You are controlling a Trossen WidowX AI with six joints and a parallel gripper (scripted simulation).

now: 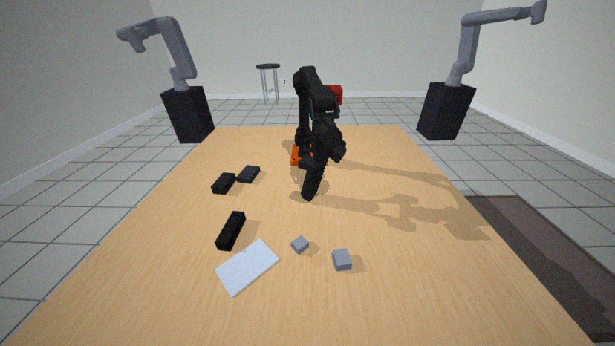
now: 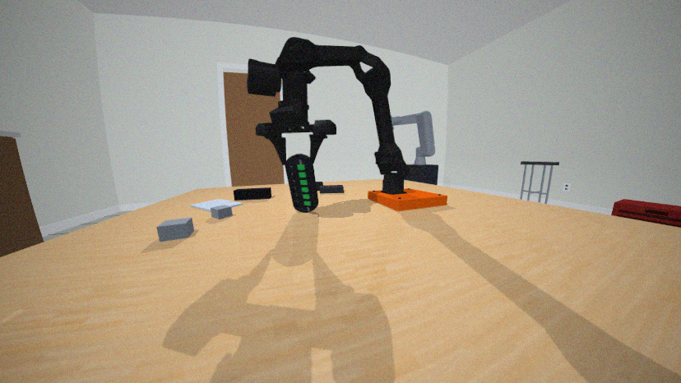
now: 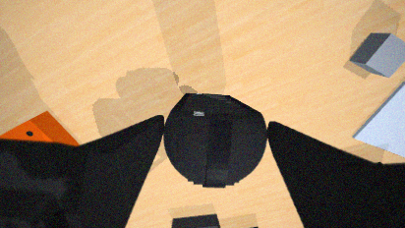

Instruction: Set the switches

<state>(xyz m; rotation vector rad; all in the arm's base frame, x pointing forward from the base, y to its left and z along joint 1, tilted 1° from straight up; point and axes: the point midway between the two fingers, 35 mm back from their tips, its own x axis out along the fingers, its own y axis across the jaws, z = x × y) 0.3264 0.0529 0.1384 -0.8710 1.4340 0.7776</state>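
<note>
The dark grey controller unit [image 1: 313,183] [image 2: 302,185] [image 3: 216,152] stands on end, slightly tilted, between my fingertips. Its switch face is turned toward the exterior camera, where several green switch ends show in a column; the switch numbers are too small to read. My gripper [image 2: 298,158] [image 3: 215,124] is shut on the upper end of the unit, one finger on each side. The unit's lower end is at or just above the bench; I cannot tell if it touches. The label on the underside does not show in any view.
A long black block [image 1: 231,230] [image 2: 252,193], a pale plate [image 1: 247,267] [image 2: 216,204] and two grey blocks [image 1: 299,244] [image 1: 342,259] lie on the bench. Two dark modules [image 1: 223,183] [image 1: 248,174] lie farther back. The orange base [image 2: 419,200] [image 3: 29,125] is behind the unit.
</note>
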